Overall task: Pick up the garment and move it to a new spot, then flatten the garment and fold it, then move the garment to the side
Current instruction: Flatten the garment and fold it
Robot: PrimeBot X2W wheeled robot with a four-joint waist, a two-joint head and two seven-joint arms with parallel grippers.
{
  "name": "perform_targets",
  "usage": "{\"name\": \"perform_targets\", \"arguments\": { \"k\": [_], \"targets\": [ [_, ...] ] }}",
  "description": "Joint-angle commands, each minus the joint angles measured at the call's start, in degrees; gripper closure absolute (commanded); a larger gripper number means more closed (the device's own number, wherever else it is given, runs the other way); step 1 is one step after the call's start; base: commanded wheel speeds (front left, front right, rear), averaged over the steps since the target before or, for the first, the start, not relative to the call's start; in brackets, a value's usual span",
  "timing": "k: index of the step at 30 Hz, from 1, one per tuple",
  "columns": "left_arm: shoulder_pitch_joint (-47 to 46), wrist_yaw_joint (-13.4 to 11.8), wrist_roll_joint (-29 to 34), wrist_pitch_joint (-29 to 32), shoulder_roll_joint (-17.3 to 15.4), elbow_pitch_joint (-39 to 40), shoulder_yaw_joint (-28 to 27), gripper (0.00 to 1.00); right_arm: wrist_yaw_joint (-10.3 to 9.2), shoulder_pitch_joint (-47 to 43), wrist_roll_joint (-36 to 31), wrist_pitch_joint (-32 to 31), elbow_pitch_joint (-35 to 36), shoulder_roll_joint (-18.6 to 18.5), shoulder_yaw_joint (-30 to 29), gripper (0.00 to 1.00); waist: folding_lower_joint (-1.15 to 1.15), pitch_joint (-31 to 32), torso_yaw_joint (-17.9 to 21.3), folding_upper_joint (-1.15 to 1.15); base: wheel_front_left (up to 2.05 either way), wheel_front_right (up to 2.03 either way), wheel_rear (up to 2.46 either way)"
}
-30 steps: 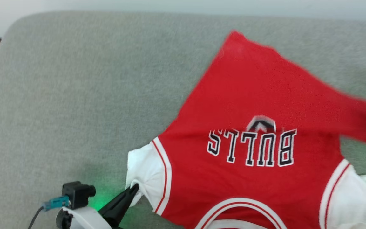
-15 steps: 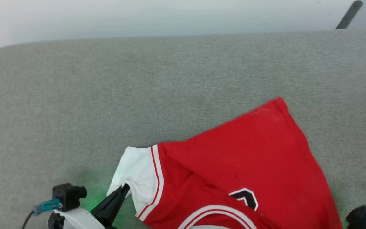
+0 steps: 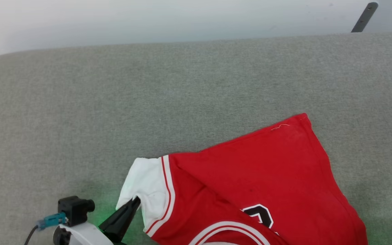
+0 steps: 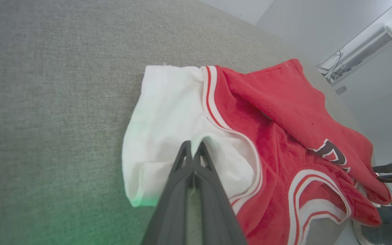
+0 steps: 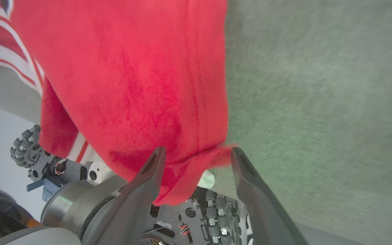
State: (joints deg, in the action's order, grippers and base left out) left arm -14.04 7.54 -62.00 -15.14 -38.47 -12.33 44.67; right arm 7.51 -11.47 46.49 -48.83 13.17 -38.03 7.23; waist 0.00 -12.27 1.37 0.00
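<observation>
The garment [image 3: 267, 170], a red jersey with white sleeves, lies at the near edge of the grey table [image 3: 114, 102]. Its red lower half is folded back over the chest, with part of a black number showing. My left gripper [image 3: 135, 201] is shut on the white sleeve [image 4: 168, 112], its tips [image 4: 192, 149] pinching a fold of the cloth. In the right wrist view my right gripper [image 5: 197, 153] stands open. The garment's [image 5: 131, 68] loose red hem corner lies between its spread fingers, hanging over the table's edge.
The grey felt-like tabletop stretches far and left of the garment. A dark bar [image 3: 364, 17] stands beyond the far right edge. Below the near edge the robot's wheeled base [image 5: 209, 204] shows. A wall and ceiling fixture [image 4: 356, 58] lie beyond the table.
The right gripper carried the red hem back over the chest, then opened and let it go. The left gripper stayed shut on the sleeve. The camera also shifted.
</observation>
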Motion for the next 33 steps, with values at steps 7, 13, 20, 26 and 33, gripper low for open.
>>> {"name": "perform_targets", "arguments": {
  "k": [7, 13, 20, 26, 33],
  "targets": [
    [0.4, -0.1, 1.5, 0.0, 1.8, 0.6, -0.4, 1.00, -0.03, 3.0, 0.8, -3.8, 10.8, -1.8, -14.4, 0.00, 0.00, -0.7, -2.5, 0.00, 0.00, 0.00, 0.00],
    [-1.4, -0.1, 2.1, 0.0, 3.2, 0.8, -0.3, 1.00, -0.04, 18.8, -6.2, 2.4, 7.1, -0.1, -9.9, 0.00, 0.00, -2.5, -4.7, 0.00, 0.00, 0.00, 0.00],
    [-4.0, -0.1, 1.8, 0.0, 3.5, 1.3, 0.3, 1.00, -0.04, 35.1, -8.2, 4.7, -9.3, 3.9, 3.4, 0.00, 0.00, -5.6, -7.3, 0.00, 0.00, 0.00, 0.00],
    [-5.9, -0.1, 2.0, 0.0, 4.3, 1.2, 1.1, 1.00, -0.04, 42.3, -9.0, 4.6, -20.8, 2.5, 11.5, 0.00, 0.00, -8.5, -9.2, 0.00, 0.00, 0.00, 0.00],
    [-6.9, -0.1, 1.9, 0.0, 5.2, 0.6, 1.5, 1.00, -0.04, 42.9, -7.0, 6.1, -26.7, 0.3, 20.2, 0.31, 0.00, -9.5, -10.0, 0.00, 0.00, 0.00, 0.00]
  ]
}}
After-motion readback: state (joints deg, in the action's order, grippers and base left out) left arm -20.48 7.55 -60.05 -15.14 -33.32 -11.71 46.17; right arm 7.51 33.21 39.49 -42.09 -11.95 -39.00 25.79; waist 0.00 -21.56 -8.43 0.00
